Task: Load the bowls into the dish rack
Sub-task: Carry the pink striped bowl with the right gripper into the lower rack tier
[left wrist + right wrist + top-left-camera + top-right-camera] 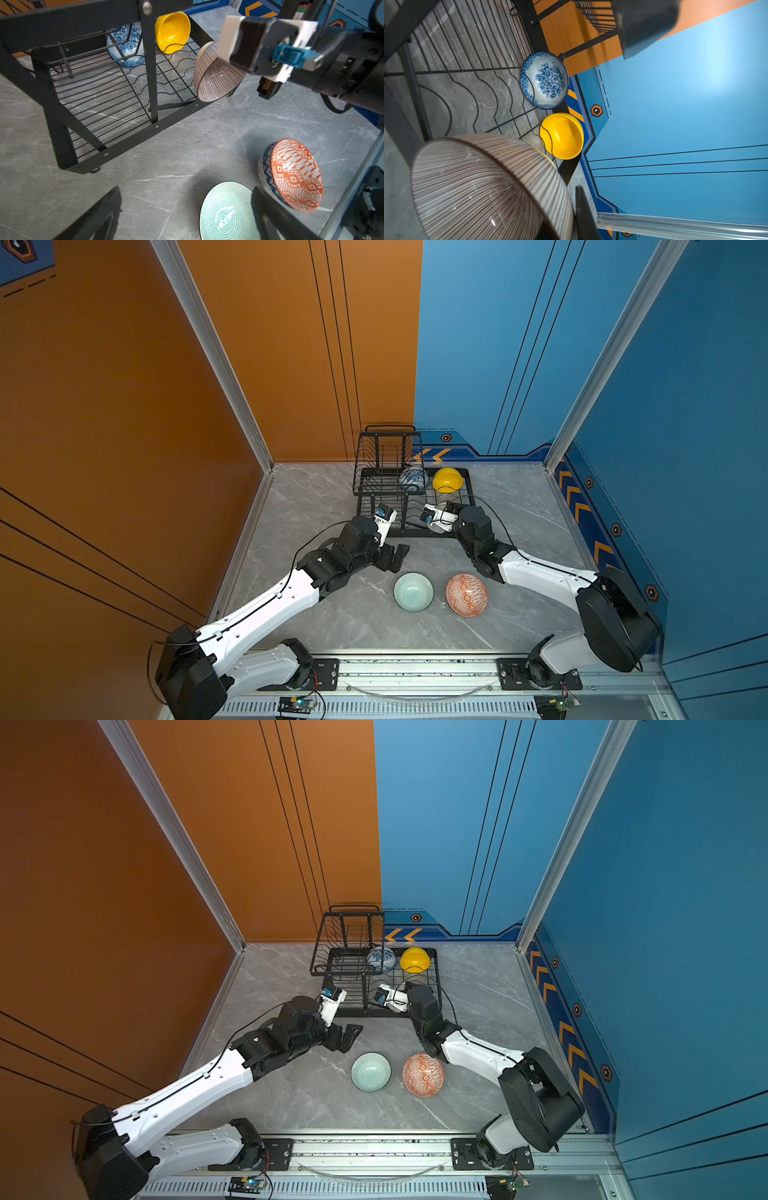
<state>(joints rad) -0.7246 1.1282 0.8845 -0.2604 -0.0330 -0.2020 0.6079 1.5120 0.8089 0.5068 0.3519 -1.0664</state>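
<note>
The black wire dish rack (pixel 415 533) stands at the back of the table. In its lower tier a blue-white floral bowl (pixel 413 479) and a yellow bowl (pixel 447 480) stand on edge. My right gripper (pixel 569 218) is shut on the rim of a striped bowl (pixel 216 83), which hangs tilted over the rack's front right corner. A pale green bowl (pixel 413 591) sits upright on the table, with an orange-white bowl (pixel 466 595) beside it. My left gripper (pixel 395 558) is open and holds nothing, raised between the rack and the green bowl (pixel 226 212).
The rack's raised basket tier (pixel 386 456) stands over its left half. Orange and blue walls close in the table at the back and on both sides. A metal rail (pixel 415 672) with both arm bases runs along the front edge.
</note>
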